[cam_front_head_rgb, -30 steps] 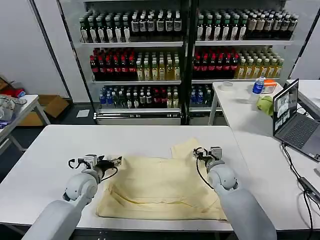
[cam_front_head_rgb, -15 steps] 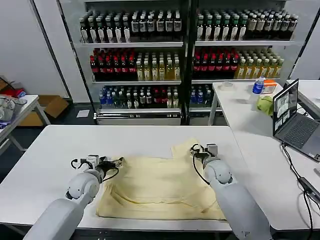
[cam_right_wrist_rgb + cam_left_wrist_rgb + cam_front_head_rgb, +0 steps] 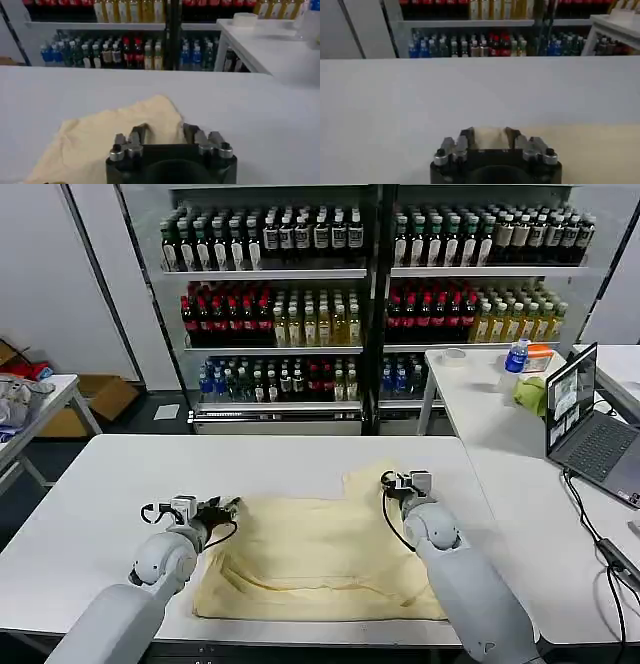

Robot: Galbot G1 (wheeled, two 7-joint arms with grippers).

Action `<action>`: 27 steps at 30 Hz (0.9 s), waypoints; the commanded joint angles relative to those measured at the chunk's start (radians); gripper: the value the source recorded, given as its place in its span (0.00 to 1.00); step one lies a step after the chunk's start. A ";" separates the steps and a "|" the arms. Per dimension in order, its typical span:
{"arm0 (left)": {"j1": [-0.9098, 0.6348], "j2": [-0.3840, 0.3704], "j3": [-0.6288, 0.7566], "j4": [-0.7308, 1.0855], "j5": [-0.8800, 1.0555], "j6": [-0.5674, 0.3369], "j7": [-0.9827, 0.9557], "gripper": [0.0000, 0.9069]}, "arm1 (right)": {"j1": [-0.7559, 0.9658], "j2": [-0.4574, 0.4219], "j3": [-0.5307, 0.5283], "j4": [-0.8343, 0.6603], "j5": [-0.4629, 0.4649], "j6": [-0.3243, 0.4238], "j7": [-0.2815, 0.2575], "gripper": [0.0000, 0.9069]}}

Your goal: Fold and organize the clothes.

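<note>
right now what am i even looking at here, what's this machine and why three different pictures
This is a two-armed robot at a white table, folding a pale cream T-shirt spread flat on it. The wide picture is from a camera on its head, looking down over both grey arms. The other two come from cameras on each wrist, looking past that arm's own black fingers. The left gripper pinches the shirt's left edge; in the left wrist view cloth sits between its fingers. The right gripper is at the shirt's far right corner, its jaws around the cloth. Behind stand shelves of bottled drinks.
</note>
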 commanded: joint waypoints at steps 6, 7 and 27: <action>0.011 0.003 -0.008 -0.018 -0.017 -0.012 0.020 0.01 | -0.006 0.000 0.005 0.019 -0.002 0.009 0.004 0.00; 0.013 0.004 -0.011 -0.021 -0.020 -0.018 0.020 0.01 | -0.008 0.000 0.006 0.026 -0.004 0.010 0.005 0.00; 0.154 0.070 -0.148 -0.281 -0.086 -0.046 0.016 0.01 | -0.178 -0.121 0.050 0.424 -0.039 0.065 0.010 0.00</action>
